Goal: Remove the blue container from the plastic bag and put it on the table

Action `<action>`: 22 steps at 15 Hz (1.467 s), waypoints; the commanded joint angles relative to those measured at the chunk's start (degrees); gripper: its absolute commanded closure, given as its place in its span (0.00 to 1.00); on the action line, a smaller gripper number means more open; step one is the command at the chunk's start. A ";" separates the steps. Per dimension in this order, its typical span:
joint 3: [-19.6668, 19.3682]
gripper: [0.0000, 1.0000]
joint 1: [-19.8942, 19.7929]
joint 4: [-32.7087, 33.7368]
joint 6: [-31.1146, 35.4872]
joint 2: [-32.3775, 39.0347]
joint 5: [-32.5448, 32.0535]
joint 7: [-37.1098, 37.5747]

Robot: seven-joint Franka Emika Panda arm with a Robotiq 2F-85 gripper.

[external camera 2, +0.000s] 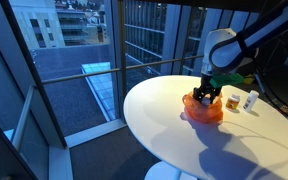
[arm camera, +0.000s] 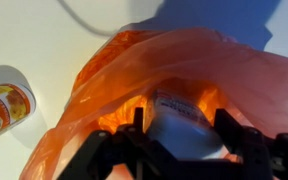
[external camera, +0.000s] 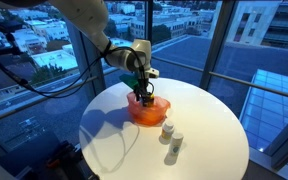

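An orange plastic bag [external camera: 147, 108] sits on the round white table [external camera: 216, 125] and shows in both exterior views [external camera 2: 204, 110]. My gripper [external camera: 141, 92] reaches down into the bag's mouth [external camera 2: 206, 95]. In the wrist view the blue container [arm camera: 184, 115] with a white label lies inside the orange bag [arm camera: 114, 60]. My gripper [arm camera: 179, 125] straddles the container, one finger on each side. A thin gap shows at the left finger, so the jaws look open around it.
Two small white bottles [external camera: 168, 130] [external camera: 176, 143] stand on the table beside the bag, also seen in an exterior view [external camera 2: 249, 100]. One with an orange label shows in the wrist view [arm camera: 6, 105]. Glass windows surround the table [external camera 2: 184, 150].
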 commanded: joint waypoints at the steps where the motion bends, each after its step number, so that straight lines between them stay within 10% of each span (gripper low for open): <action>1: -0.76 0.52 0.62 1.01 0.03 -0.04 -1.80 1.45; 22: 0.14 0.57 -3.15 -8.91 -0.90 -19.57 -0.58 -0.47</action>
